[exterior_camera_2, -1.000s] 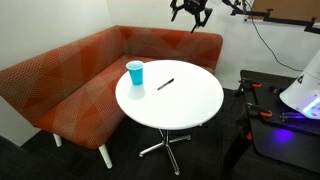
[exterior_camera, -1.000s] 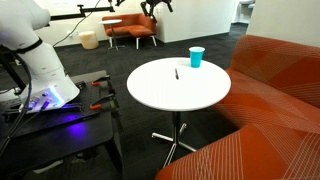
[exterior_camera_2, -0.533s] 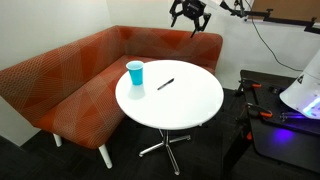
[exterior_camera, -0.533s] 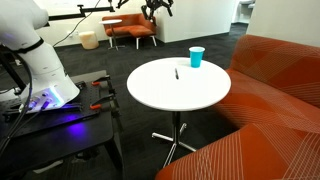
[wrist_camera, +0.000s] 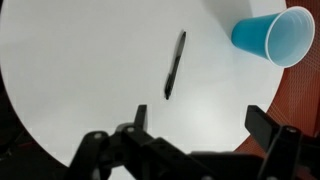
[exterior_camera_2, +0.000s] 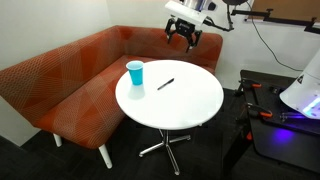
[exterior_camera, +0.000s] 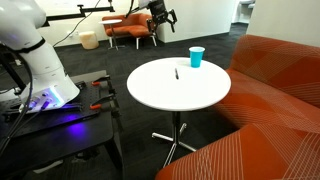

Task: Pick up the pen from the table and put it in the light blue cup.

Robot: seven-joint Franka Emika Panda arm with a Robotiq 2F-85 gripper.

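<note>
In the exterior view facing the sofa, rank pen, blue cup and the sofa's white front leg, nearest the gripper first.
1. The pen, on the table, below the gripper.
2. The blue cup, by the table's rim, beyond the pen.
3. The sofa leg, down on the floor.

Observed: the arm [exterior_camera: 28, 48] is white and glossy, built of rounded segments, bulkiest at the base. The wrist block [exterior_camera_2: 188, 10] is white and boxy. The claw [exterior_camera_2: 184, 38] is black, with two angular fingers [wrist_camera: 262, 125] on linked bars.
</note>
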